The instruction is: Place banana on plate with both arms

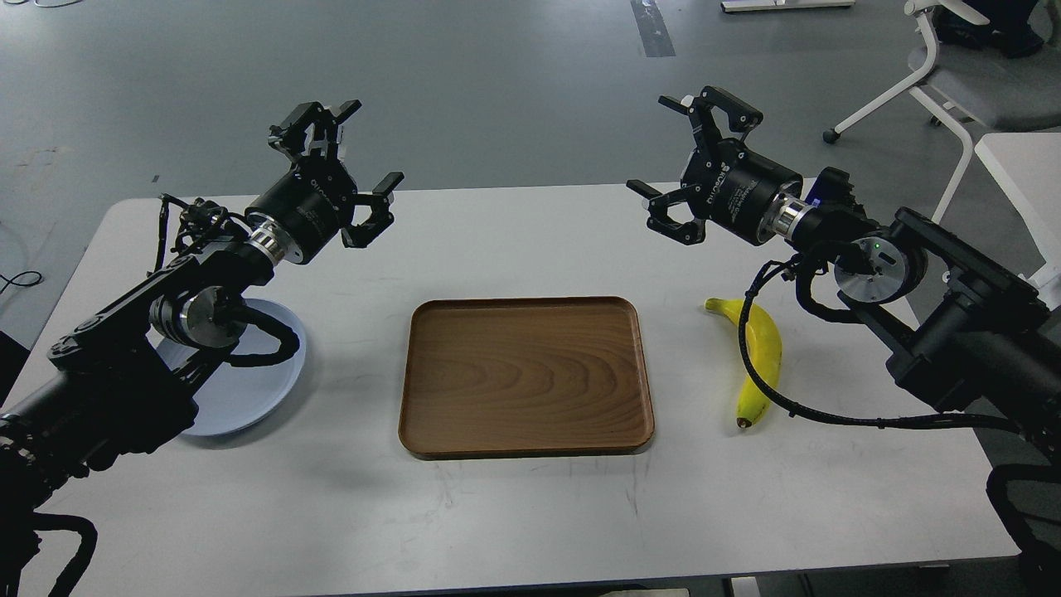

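The banana (764, 356) is bright yellow, smooth-skinned and gently curved, with a greenish stem at its far end and a dark brown tip at its near end. It lies flat on the white matte surface (530, 506), just right of the tray (525, 377), apart from it. A loose black cable from the right arm (928, 307) drapes across the banana's middle. The tray is a rectangular brown wooden piece with rounded corners, a low raised rim and visible grain, sitting at the centre of the surface. The plate (249, 390) is round, shallow, smooth and pale blue-grey; it rests at the left side, well apart from the banana, with the tray between them. The left arm (157, 332) hangs over the plate and hides much of it.

Both arms are black with silver joint rings, raised above the surface and angled inward towards the far middle. The left gripper (352, 162) is held aloft over the far left of the surface, its claw-like fingers spread wide and holding nothing. The right gripper (688, 157) hovers far of the banana, also spread wide and empty.

Beyond the surface lies a grey floor (497, 75), with a white-framed chair (953, 83) at the far right.
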Controlling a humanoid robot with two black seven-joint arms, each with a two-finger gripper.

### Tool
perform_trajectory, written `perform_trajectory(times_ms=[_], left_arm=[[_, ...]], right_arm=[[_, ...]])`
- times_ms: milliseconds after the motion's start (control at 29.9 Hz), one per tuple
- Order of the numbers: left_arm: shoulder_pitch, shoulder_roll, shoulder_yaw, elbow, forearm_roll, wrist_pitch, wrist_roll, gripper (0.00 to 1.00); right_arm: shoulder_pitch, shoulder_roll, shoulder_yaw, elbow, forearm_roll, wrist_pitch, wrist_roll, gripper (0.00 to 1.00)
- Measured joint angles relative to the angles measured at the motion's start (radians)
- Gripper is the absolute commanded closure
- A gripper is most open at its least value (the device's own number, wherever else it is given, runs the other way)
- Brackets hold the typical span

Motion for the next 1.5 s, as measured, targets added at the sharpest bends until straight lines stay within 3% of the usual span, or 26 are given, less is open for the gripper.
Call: perform_trajectory(times_ms=[1504], left_arm=[[-0.005, 0.026, 0.017, -0.017, 0.005, 0.001, 0.003, 0.02]], right_arm=[[0.045, 0.005, -0.007, 0.0, -0.014, -0.005, 0.001, 0.0]])
